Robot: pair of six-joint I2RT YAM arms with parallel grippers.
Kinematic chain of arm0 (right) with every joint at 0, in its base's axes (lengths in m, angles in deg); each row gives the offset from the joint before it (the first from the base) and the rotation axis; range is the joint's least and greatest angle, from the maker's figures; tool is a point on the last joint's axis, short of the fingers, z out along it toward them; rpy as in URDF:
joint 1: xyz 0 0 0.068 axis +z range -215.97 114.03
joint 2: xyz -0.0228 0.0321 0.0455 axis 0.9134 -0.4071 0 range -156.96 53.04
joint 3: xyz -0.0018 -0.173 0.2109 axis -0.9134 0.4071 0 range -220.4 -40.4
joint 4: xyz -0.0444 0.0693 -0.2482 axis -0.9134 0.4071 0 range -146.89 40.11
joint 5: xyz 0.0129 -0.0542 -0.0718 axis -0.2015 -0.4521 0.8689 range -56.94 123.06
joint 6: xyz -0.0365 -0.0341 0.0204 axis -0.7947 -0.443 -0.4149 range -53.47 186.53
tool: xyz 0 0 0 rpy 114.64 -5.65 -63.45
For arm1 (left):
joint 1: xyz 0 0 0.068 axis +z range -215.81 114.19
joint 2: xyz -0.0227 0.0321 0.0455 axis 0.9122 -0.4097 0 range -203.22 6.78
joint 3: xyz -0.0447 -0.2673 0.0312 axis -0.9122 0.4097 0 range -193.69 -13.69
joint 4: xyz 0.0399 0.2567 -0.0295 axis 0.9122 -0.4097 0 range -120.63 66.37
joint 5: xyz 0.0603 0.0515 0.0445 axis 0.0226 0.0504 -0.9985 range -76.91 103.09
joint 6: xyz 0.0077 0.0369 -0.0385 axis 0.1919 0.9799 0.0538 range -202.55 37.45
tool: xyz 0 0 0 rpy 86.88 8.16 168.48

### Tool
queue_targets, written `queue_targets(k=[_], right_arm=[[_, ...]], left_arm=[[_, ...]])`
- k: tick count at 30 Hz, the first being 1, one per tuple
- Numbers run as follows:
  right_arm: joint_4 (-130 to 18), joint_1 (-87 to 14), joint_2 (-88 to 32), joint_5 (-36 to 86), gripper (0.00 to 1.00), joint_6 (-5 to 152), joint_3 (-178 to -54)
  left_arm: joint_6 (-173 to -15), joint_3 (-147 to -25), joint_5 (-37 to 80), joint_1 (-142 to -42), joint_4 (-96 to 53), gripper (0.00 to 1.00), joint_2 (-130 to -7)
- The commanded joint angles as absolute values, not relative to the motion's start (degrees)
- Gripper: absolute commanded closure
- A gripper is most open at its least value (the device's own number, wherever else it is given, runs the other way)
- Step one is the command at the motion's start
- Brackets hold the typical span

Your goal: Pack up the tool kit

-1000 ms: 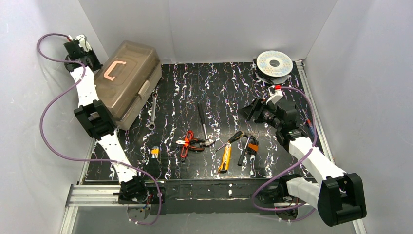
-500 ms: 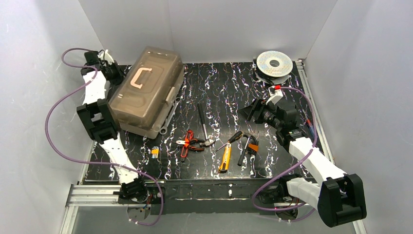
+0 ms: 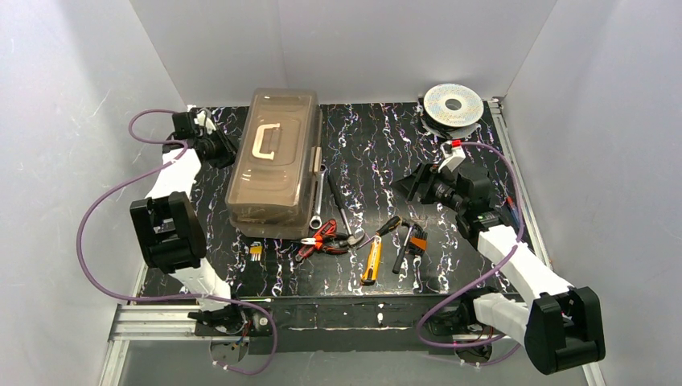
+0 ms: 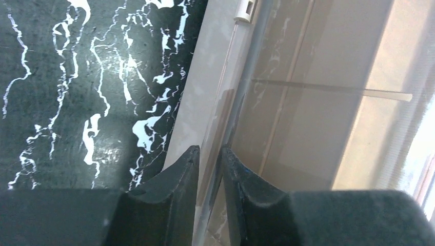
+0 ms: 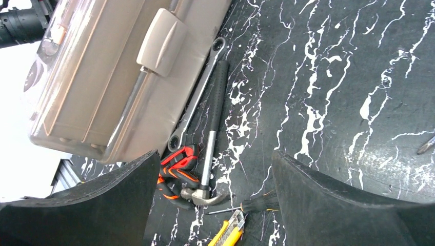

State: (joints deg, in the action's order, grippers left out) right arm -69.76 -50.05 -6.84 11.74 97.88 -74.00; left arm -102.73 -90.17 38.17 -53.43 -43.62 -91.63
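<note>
No lettering I could read, all too small. Left gripper sat low at the toolbox side, fingers slightly apart and opening; left arm folded back, elbow raised behind it. Right gripper was spread wide, nothing in it, tilted down over the mat; right arm reached forward from its base. Just past its tips I saw the hammer, wrench and red pliers, with the yellow knife nearer. Toolbox lay beyond them, lid closed, flat on the mat, wrench just beside it
</note>
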Motion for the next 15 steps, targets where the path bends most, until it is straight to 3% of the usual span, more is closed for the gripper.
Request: queue_targets(k=[1, 15], right_arm=[[-70.7, -49.6, -8.9, 7.9, 0.12, 98.3, -77.7], [-59.2, -43.1, -18.6, 12.7, 0.12, 95.0, -84.9]], left_arm=[[-106.5, -89.1, 41.6, -57.9, -42.0, 0.73, -90.2], [-113.0, -76.6, 39.3, -64.7, -30.7, 0.36, -83.4]])
